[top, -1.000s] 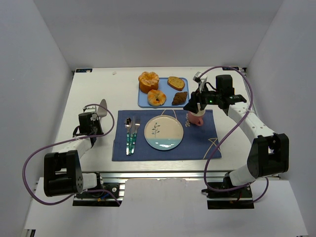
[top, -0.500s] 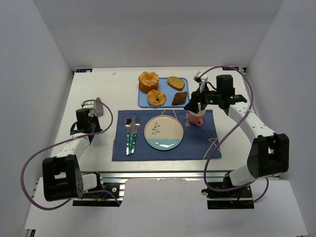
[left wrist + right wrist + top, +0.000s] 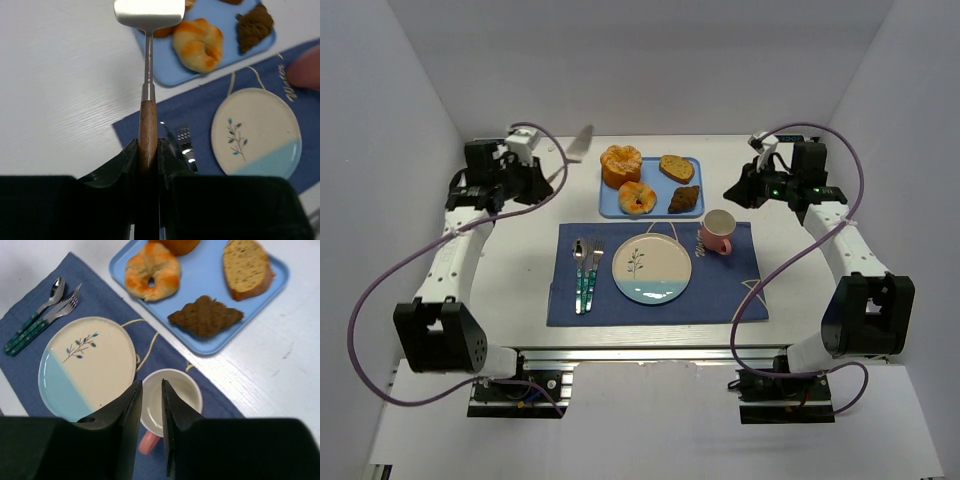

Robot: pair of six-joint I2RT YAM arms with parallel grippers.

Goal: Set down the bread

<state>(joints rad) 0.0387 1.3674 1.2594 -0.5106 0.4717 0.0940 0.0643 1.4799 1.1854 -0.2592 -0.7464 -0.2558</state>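
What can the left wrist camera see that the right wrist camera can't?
Only the left wrist view: the left pincer clamped on the spatula. Only the right wrist view: the right pincer, slightly open and empty, and the whole bread slice. Both: the blue tray, the plate, the donut and the dark pastry.
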